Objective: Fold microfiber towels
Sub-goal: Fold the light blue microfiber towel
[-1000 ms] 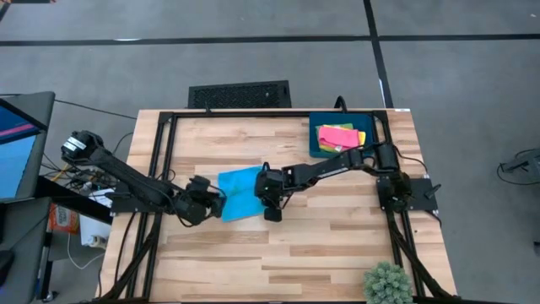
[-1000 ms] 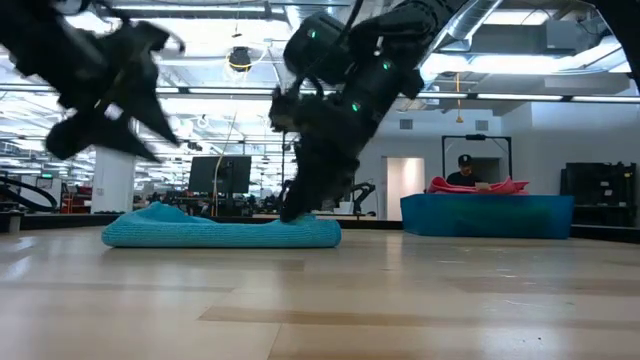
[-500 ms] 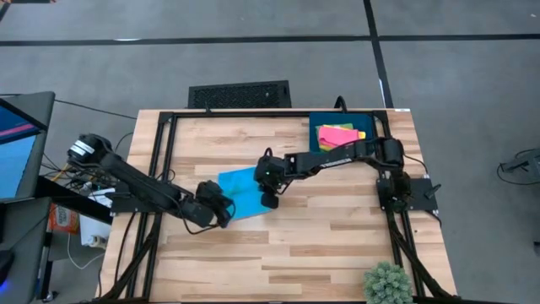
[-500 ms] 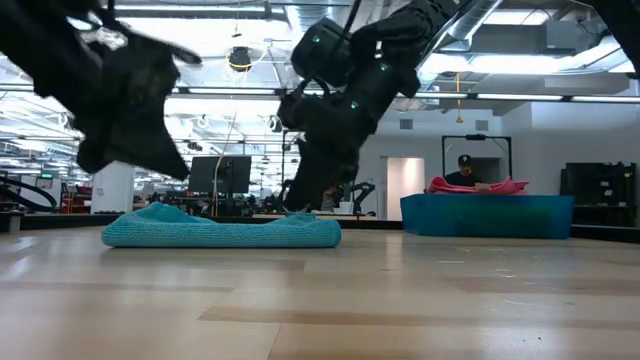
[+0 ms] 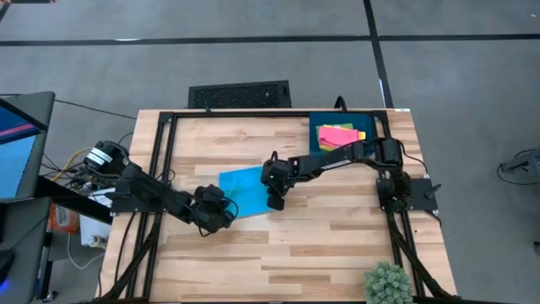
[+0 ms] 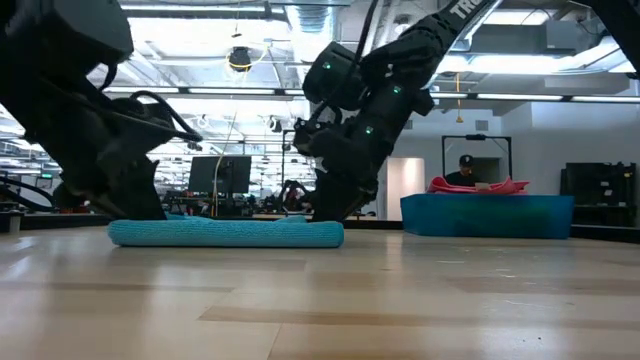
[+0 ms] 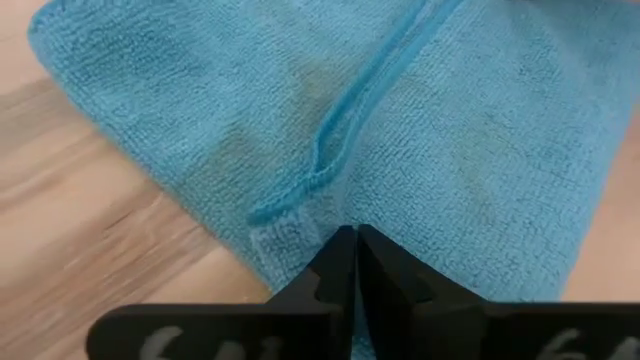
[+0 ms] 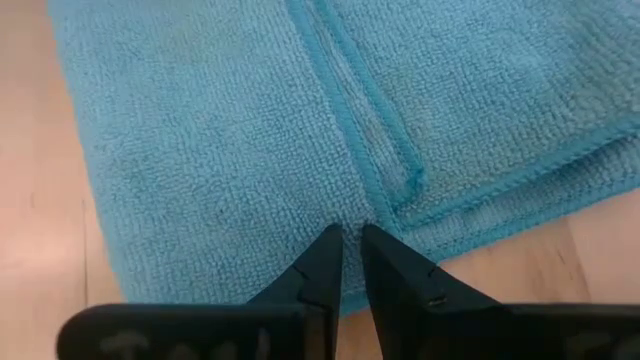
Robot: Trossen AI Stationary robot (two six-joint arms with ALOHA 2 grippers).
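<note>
A sky-blue towel (image 5: 245, 187) lies folded and flat on the wooden table, left of its middle; it is a low pad in the low view (image 6: 225, 233). My left gripper (image 5: 226, 214) is down at its near left corner, shut. My right gripper (image 5: 274, 201) is at its near right corner, with only a narrow gap between the fingers. Pink (image 5: 336, 135) and yellow (image 5: 361, 135) towels lie in the dark blue tray (image 5: 314, 145) at the far right. My left gripper (image 7: 352, 232) meets the towel's top layer (image 7: 330, 215) just inside its near left edge. It comes slanting down from the near left. The fingertips hide the cloth between them. The towel lies flat on the table. My right gripper (image 8: 346, 235) has a narrow strip of the towel's top (image 8: 346, 215) between its fingertips, close to the hemmed edge of the near right corner. It comes steeply from above. How many layers it has, I cannot tell. The towel stays flat on the table.
Black frame rails (image 5: 160, 169) run along the table's left, right and far sides. A small green plant (image 5: 388, 283) stands at the near right corner. The near half of the table is bare wood (image 5: 304, 253). A person (image 6: 465, 168) sits far behind the tray.
My left gripper has sunk toward the towel's near left corner, rolled somewhat and shut there. The hump at the towel's left end now lies flat. My right gripper has moved along the towel toward the table's right edge, to the towel's right end, with its narrow gap unchanged.
</note>
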